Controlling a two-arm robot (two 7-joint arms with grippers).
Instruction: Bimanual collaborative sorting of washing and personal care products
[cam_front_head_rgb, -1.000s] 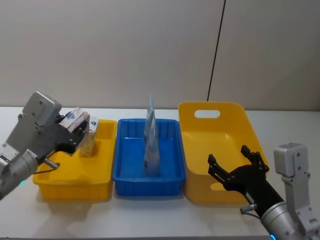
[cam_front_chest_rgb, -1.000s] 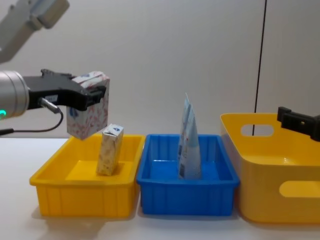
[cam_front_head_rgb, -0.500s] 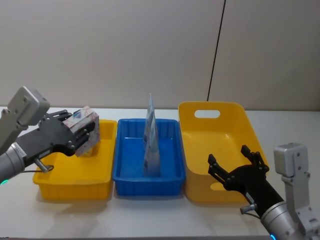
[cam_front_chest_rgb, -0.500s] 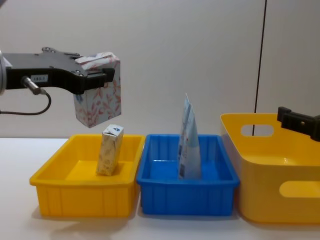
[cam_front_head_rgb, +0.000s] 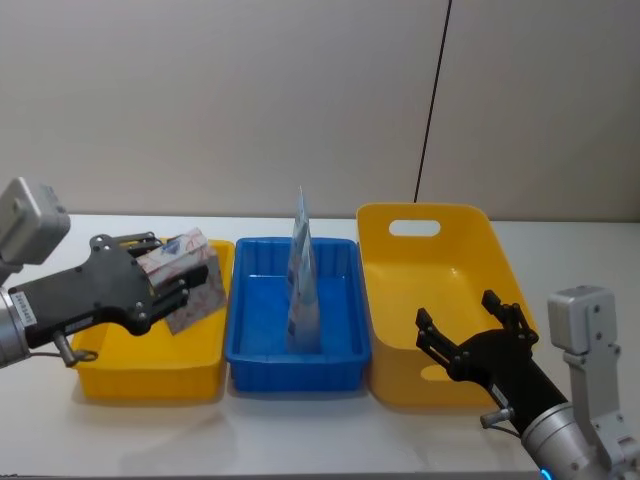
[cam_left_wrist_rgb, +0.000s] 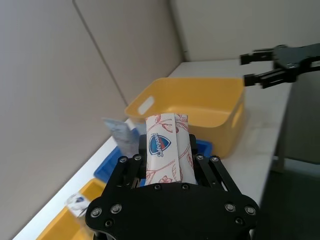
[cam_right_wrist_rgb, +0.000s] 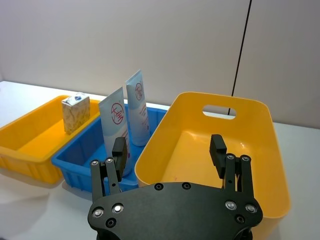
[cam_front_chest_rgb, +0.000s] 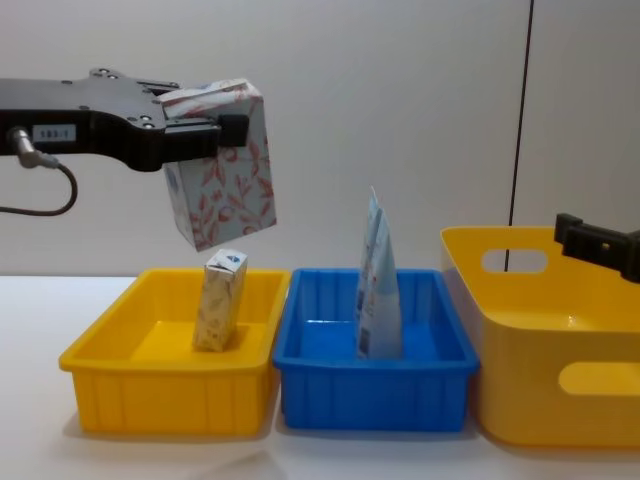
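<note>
Red-leaf carton up in the air, clamped in the left pincer
It hung tilted above the small yellow bin; right pincer gaped empty over the big bin's front edge.

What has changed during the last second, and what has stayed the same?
The left gripper, jaws shut on the red-leaf carton, carried it up and toward the robot's right, tilting it more. The beige carton, the tubes and the open right gripper stayed put.
</note>
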